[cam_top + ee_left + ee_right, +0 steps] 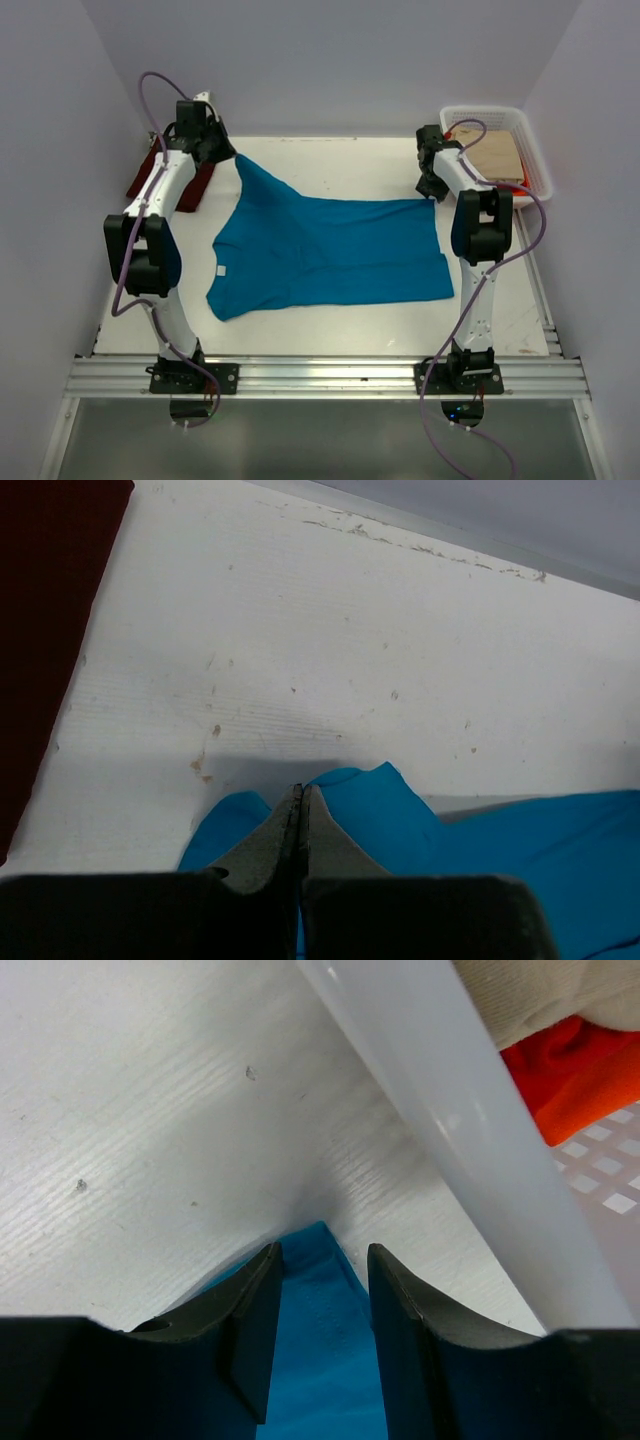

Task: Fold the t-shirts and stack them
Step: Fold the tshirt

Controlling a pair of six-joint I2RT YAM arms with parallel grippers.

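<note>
1. Two far corners of the bright teal-blue soft cloth t-shirt (330,250) decide the coming move: its long axis runs left to right across the white table (350,155), with one corner at each claw.
2. The left gripper (300,792) is pressed together, pinching the far-left corner, which rises in a peak.
3. The right gripper (323,1250) is spread, straddling the flat far-right corner, just beside the white plastic basket (450,1110).
4. The dark maroon cloth t-shirt (140,182) lies at the table's far-left edge.

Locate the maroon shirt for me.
In the top view the maroon shirt lies at the table's far-left edge, partly hidden behind the left arm, left of the teal shirt.
</note>
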